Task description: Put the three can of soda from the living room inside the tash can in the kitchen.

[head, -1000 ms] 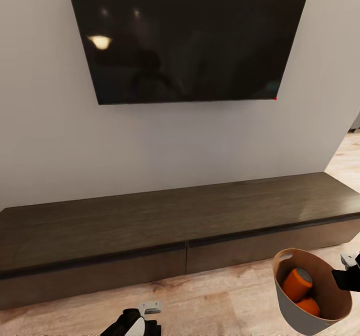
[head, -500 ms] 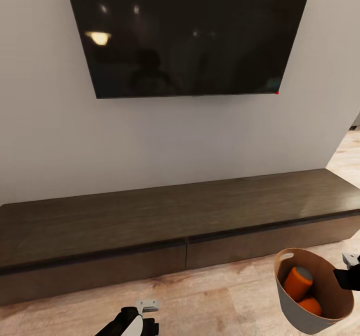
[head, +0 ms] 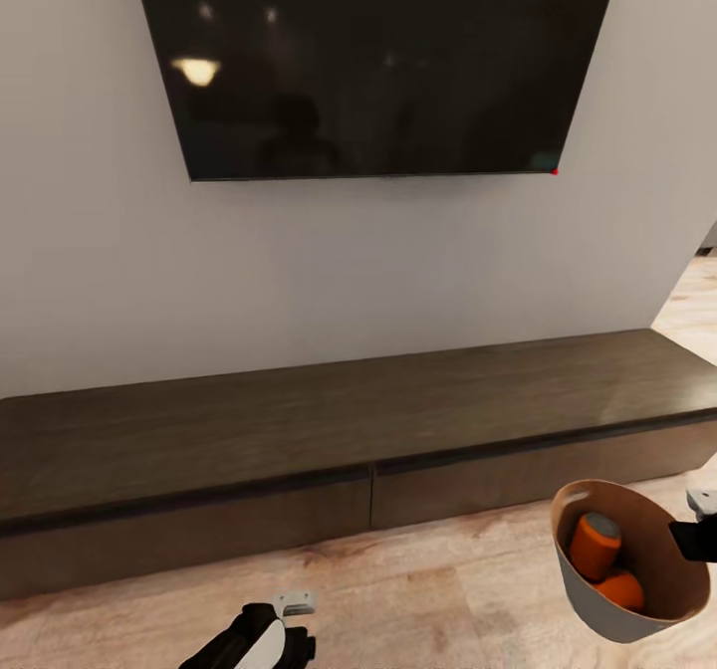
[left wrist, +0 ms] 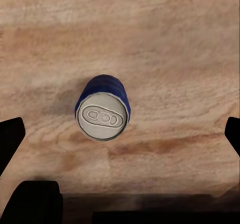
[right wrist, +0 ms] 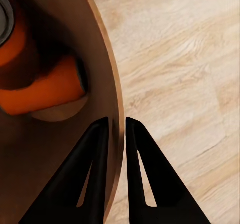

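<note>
I have two orange soda cans (head: 596, 547) in the pale grey tapered bin (head: 597, 614), my right gripper (right wrist: 115, 126) pinching its rim. The blue can (left wrist: 103, 109) stands on the wood floor (left wrist: 180, 44) under my wide-spread left gripper (left wrist: 120, 134) (kitchen trip remains).

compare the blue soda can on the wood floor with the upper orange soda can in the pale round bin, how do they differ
Colour: the blue soda can has a dark blue body, while the upper orange soda can is bright orange.

Place: the blue one rests on the light wood floor; the orange one sits inside the pale round bin, beside another orange can.

Handling: the blue one stands free below the open left gripper's fingers; the orange one rides in the bin, whose rim the right gripper pinches.

Both have grey tops.
</note>
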Robot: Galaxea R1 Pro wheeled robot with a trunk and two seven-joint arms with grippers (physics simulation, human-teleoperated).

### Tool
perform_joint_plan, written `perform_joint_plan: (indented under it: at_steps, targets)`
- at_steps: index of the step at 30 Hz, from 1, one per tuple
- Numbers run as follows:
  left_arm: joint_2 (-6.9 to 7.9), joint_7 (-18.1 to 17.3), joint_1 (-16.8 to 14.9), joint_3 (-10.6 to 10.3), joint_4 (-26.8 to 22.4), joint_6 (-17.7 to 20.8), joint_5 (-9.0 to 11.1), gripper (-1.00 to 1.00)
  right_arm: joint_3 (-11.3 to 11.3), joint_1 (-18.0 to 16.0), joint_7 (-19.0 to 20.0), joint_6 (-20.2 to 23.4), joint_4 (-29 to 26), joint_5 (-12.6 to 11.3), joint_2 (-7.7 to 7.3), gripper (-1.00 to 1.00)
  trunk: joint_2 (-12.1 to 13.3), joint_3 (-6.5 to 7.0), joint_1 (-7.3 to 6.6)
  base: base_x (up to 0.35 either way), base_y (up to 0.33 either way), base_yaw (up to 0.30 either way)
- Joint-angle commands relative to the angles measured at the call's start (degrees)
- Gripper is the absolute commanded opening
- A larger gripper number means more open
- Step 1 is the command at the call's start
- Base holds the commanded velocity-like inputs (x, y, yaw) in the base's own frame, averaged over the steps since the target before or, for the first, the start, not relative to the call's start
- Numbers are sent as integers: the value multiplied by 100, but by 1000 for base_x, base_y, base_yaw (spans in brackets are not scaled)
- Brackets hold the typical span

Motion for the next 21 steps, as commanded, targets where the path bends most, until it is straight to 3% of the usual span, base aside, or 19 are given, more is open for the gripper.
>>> perform_joint_plan:
  at_steps: [1,15,18,21]
  targets:
    - [-2,-1,-22,0,59,-2,2,100,1,-5,42,11,-5,-70,0,-100,-42,-18,22,0,0,0]
    - [11,-6,-100,0,167,-14,3,100,62,-10,92,11,-19,-70,-9,-100,-604,-269,330,0,0,0]
    - [1,-3,-99,0,168,-19,-1,100,67,-10,113,11,-187,-70,-19,-100,-724,-323,395,0,0,0]
    - [-4,-2,-97,0,167,-21,0,100,104,6,317,11,-792,-70,-77,-100,-844,-379,461,0,0,0]
